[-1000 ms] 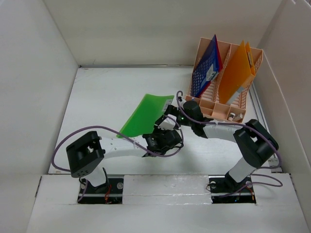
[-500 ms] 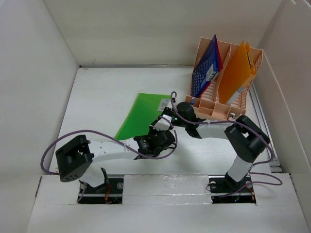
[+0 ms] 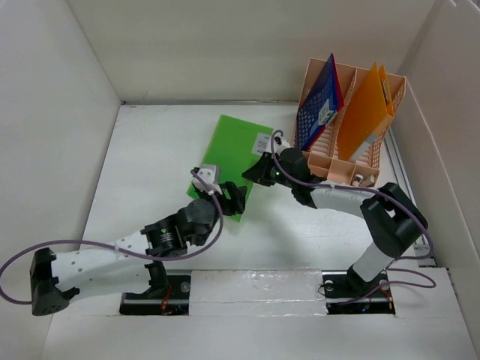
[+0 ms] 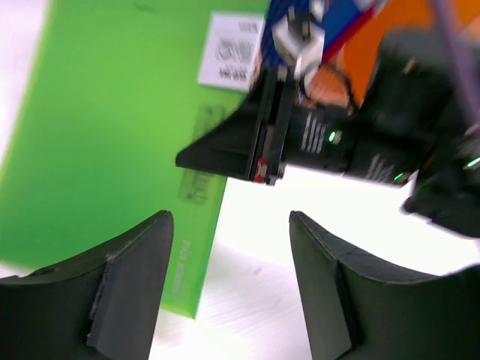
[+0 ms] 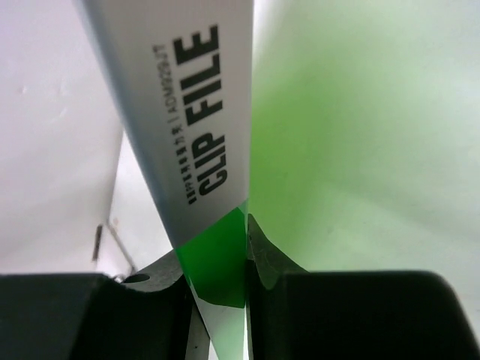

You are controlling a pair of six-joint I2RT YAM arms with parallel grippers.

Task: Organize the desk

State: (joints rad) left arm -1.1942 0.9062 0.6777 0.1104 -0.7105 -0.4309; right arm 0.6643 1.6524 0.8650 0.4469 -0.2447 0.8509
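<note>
A green clip file (image 3: 229, 157) lies over the middle of the white desk (image 3: 150, 142). My right gripper (image 3: 255, 172) is shut on its right edge. In the right wrist view the gripper (image 5: 246, 255) pinches the green spine just under a white label reading CLIP FILE (image 5: 199, 112). My left gripper (image 3: 229, 199) hangs open by the file's near corner. In the left wrist view the gripper (image 4: 229, 277) holds nothing; the file (image 4: 112, 112) lies ahead of the left finger (image 4: 127, 285), and only its corner shows in the gap between the jaws.
A peach-orange slotted file rack (image 3: 328, 166) stands at the back right, holding a blue folder (image 3: 319, 105) and an orange folder (image 3: 367, 112). White walls enclose the desk on three sides. The right arm stretches across in front of the rack.
The left gripper has opened, let go of the green file and moved up. The right gripper has shut on the file's edge, and the file has shifted farther back.
</note>
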